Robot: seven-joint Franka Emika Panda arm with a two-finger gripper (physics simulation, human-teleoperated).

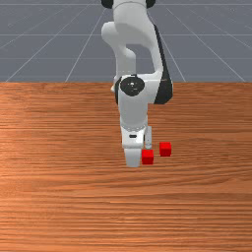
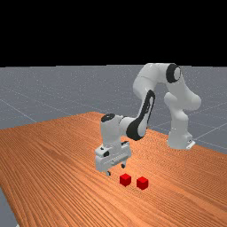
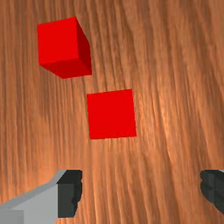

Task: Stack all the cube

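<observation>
Tool (image 2: 115,170) first: its two fingers stand wide apart, pointing down, with wood grain visible through the gap and their tips above the worktop (image 2: 57,177). In the wrist view, the gap of the tool (image 3: 141,192) looks wider than either red block (perspective flatters it a little, since the blocks sit lower than the fingertips).

Closest to the tool is the nearer cube (image 3: 111,114), resting flat on the worktop, off to one side of the line between the fingertips. It is lower than the tips and lines up closer to one finger than to the other. The wrist view looks almost straight down on its square top; in the front view it sits just beside the tool, towards the front view's right.

Next out comes the farther cube (image 3: 64,47), also flat on the worktop and set diagonally past the first, farther from the tool and off towards the side of that same finger. Its top and two of its sides can be seen from the wrist (all the same plain red). A narrow strip of wood separates the two cubes, so they are side by side, not stacked.

Beyond the tool, the white and grey arm (image 2: 148,106) bends up and back to its base (image 2: 179,133), with the grey floor (image 2: 44,88) farthest off.
</observation>
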